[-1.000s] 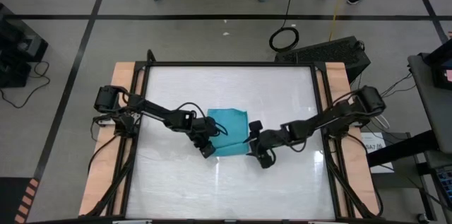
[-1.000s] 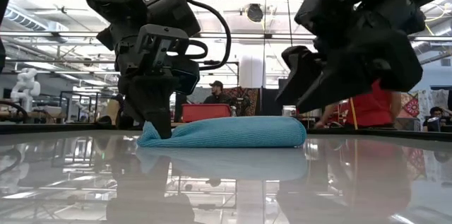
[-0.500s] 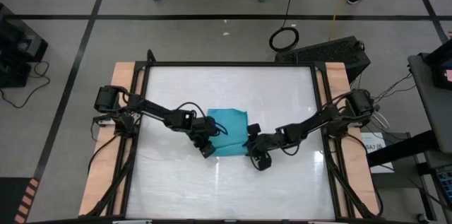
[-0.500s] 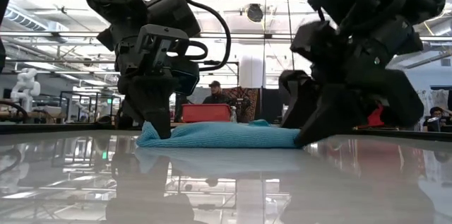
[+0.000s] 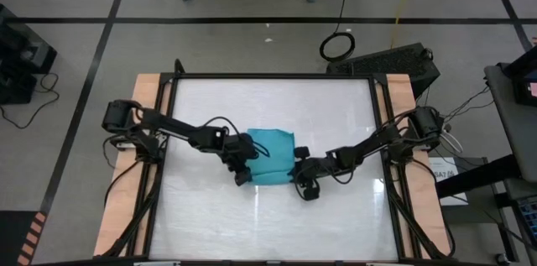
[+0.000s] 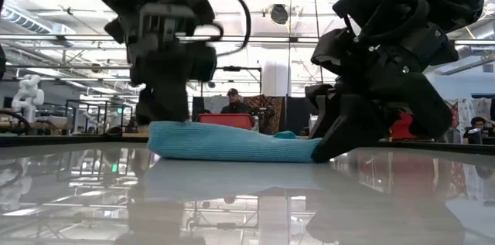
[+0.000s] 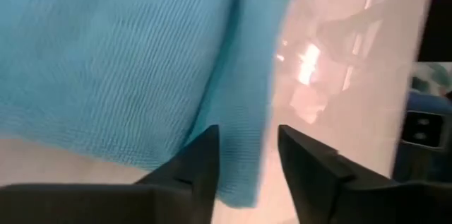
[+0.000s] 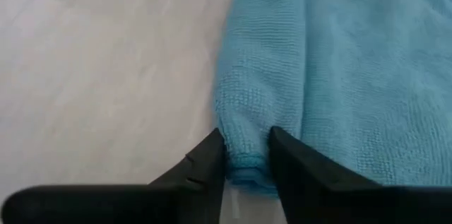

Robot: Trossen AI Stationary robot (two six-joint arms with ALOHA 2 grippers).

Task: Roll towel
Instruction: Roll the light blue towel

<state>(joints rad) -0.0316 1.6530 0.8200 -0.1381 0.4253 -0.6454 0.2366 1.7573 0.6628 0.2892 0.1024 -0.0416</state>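
The teal-blue towel (image 5: 273, 150) lies flat on the white table, and its near edge is rolled into a low ridge (image 6: 232, 146). My left gripper (image 5: 242, 174) stands open just over the roll's left end (image 7: 244, 75), one finger on each side of it. My right gripper (image 5: 303, 184) sits low at the roll's right end and is closing on it (image 8: 247, 139). My left gripper hovers at the top of the roll's left end (image 6: 158, 127); I cannot tell whether it touches the cloth. My right gripper is closing on the right end of the rolled edge (image 8: 247, 155). It comes in slanting down from the table's right. The towel rests on the table.
The glossy white tabletop (image 5: 210, 216) has bare room all around the towel, inside a black frame (image 5: 268, 76) with wooden strips along both sides. In the low view, people and red boxes (image 6: 224, 121) show in the room beyond the table.
My left gripper has opened, let go of the towel's left end and risen slightly. My right gripper has come down toward the towel's right end and is closing on it. That end of the roll now lies flatter than before.
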